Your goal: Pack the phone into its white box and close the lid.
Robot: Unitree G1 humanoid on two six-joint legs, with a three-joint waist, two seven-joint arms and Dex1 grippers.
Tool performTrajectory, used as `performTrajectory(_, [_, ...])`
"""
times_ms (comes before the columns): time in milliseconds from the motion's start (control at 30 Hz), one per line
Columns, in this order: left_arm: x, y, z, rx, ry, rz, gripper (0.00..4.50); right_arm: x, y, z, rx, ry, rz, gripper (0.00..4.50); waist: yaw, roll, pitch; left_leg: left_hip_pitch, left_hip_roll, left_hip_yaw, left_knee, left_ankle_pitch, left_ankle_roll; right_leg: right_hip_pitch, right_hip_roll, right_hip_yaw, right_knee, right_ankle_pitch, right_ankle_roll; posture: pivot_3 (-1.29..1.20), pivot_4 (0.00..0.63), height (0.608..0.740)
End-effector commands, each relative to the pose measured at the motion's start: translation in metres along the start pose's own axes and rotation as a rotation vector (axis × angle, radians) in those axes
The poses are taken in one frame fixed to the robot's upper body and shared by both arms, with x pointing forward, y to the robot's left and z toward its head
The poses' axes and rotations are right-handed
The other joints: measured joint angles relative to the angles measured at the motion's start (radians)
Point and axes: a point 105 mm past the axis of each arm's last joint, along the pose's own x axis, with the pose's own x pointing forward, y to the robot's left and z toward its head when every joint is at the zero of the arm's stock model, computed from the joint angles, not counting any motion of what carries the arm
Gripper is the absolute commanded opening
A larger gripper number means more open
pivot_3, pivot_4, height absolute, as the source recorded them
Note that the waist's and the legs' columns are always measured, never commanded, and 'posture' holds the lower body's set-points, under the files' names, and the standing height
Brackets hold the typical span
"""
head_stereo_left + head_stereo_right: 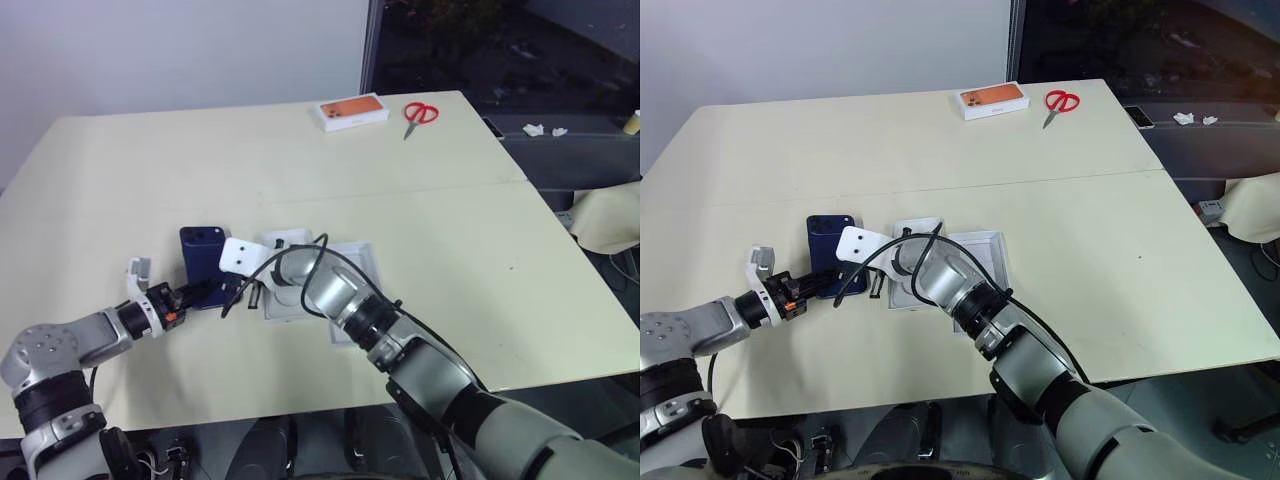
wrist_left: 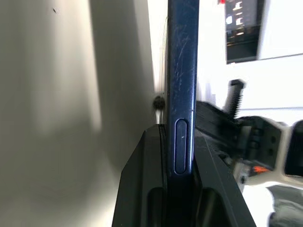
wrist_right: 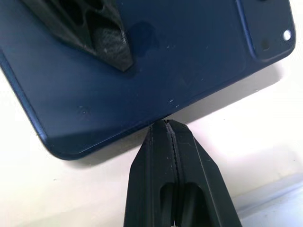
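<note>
The phone, dark navy with a scratched glossy back, is half hidden by the right arm. It is just above the table, at 9 o'clock from the white box. The left gripper clamps its edge; the right gripper is closed, empty, touching its side.

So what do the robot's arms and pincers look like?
Both arms are silver-grey metal with black joint bands. The right arm carries a looping black cable and a white wrist bracket. The left pincer has an orange mark behind its two black fingers; the right pincer has black, ridged, tapering fingers.
</note>
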Motion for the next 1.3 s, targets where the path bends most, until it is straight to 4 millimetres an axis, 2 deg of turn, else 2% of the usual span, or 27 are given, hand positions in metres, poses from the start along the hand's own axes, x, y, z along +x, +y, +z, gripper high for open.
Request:
performTrajectory(33, [-0.008, -0.014, 0.009, 0.051, -0.058, -0.072, 0.07, -0.022, -0.008, 0.049, 0.059, -0.251, 0.028, 0.0, 0.0, 0.0, 0.0, 0.0, 0.0, 0.0, 0.0, 0.0, 0.0, 0.0, 0.0, 0.0, 0.0, 0.0, 0.0, 0.0, 0.15, 0.74])
performTrajectory(100, [-0.012, -0.022, 0.018, 0.072, -0.147, -0.132, 0.07, -0.031, -0.012, 0.057, 0.106, -0.315, 0.036, 0.0, -0.001, 0.0, 0.0, 0.0, 0.0, 0.0, 0.0, 0.0, 0.0, 0.0, 0.0, 0.0, 0.0, 0.0, 0.0, 0.0, 0.15, 0.74])
performTrajectory(200, [-0.018, -0.027, 0.02, 0.077, -0.141, -0.149, 0.07, -0.06, -0.015, 0.065, 0.245, -0.459, 0.121, 0.0, 0.001, -0.001, 0.001, -0.001, 0.001, 0.0, -0.001, 0.0, 0.0, -0.001, 0.0, 0.0, 0.0, 0.0, 0.0, 0.0, 0.15, 0.74])
performTrajectory(233, [-0.019, -0.031, 0.019, 0.086, -0.123, -0.161, 0.0, -0.071, -0.014, 0.064, 0.257, -0.486, 0.149, 0.55, 0.002, -0.001, 0.001, -0.001, 0.001, 0.0, -0.001, 0.0, 0.0, 0.0, 0.0, 0.0, -0.001, 0.0, 0.0, 0.0, 0.15, 0.74])
performTrajectory(267, [-0.02, -0.035, 0.018, 0.088, -0.109, -0.179, 0.0, -0.077, -0.013, 0.061, 0.253, -0.491, 0.159, 0.8, 0.004, -0.002, 0.001, -0.001, 0.001, 0.0, 0.0, 0.0, 0.0, 0.0, 0.0, 0.0, -0.001, 0.0, 0.0, 0.0, 0.15, 0.74])
performTrajectory(400, [-0.019, -0.056, 0.014, 0.073, -0.05, -0.288, 0.0, -0.106, -0.019, 0.048, 0.178, -0.493, 0.122, 2.63, 0.007, -0.002, 0.002, -0.001, 0.0, 0.0, 0.001, -0.001, 0.001, 0.001, -0.001, 0.0, -0.002, 0.0, 0.0, 0.0, 0.15, 0.74])
performTrajectory(500, [-0.009, -0.067, -0.001, 0.093, 0.024, -0.318, 0.0, -0.136, -0.024, 0.032, 0.106, -0.485, 0.101, 4.1, 0.005, -0.003, 0.002, -0.001, 0.0, 0.0, 0.0, -0.001, 0.001, 0.0, -0.001, -0.001, -0.002, 0.0, 0.0, 0.0, 0.15, 0.74])
performTrajectory(533, [-0.005, -0.069, -0.005, 0.089, 0.038, -0.328, 0.0, -0.146, -0.026, 0.028, 0.094, -0.483, 0.096, 4.38, 0.006, -0.003, 0.002, -0.001, 0.0, 0.0, 0.0, -0.001, 0.001, 0.0, -0.001, -0.001, -0.002, 0.0, 0.0, 0.0, 0.15, 0.74])
performTrajectory(633, [0.015, -0.075, -0.017, 0.065, 0.059, -0.364, 0.0, -0.174, -0.026, 0.009, 0.059, -0.47, 0.096, 4.38, 0.011, -0.004, 0.003, -0.002, 0.0, 0.0, 0.001, -0.001, 0.002, 0.001, -0.001, 0.0, -0.003, 0.0, 0.0, 0.0, 0.15, 0.74])
performTrajectory(800, [0.043, -0.065, -0.045, 0.047, 0.102, -0.274, 0.0, -0.199, -0.027, -0.026, 0.016, -0.398, 0.075, 4.38, 0.01, -0.008, 0.005, -0.001, 0.001, 0.002, 0.001, -0.001, 0.002, 0.002, -0.001, 0.0, -0.003, 0.0, 0.001, 0.0, 0.15, 0.74])
performTrajectory(900, [0.055, -0.069, -0.051, 0.006, 0.077, -0.298, 0.0, -0.213, -0.032, -0.045, 0.018, -0.347, 0.048, 4.38, 0.011, -0.01, 0.007, -0.001, 0.001, 0.002, 0.001, -0.001, 0.002, 0.002, -0.001, 0.0, -0.003, 0.0, 0.001, 0.0, 0.15, 0.74])
performTrajectory(1033, [0.068, -0.068, -0.055, -0.026, 0.083, -0.284, 0.0, -0.216, -0.034, -0.047, 0.002, -0.335, 0.022, 4.38, 0.017, -0.01, 0.007, -0.001, 0.001, 0.002, 0.002, -0.001, 0.002, 0.002, 0.0, 0.0, -0.003, 0.0, 0.001, 0.0, 0.15, 0.74])
performTrajectory(1300, [0.072, -0.053, -0.063, -0.021, 0.172, -0.196, 0.0, -0.213, -0.037, -0.043, -0.017, -0.344, -0.011, 4.38, 0.035, -0.01, 0.007, -0.002, 0.001, 0.002, 0.003, -0.001, 0.001, 0.002, -0.001, 0.0, -0.003, 0.0, 0.001, 0.0, 0.15, 0.74])
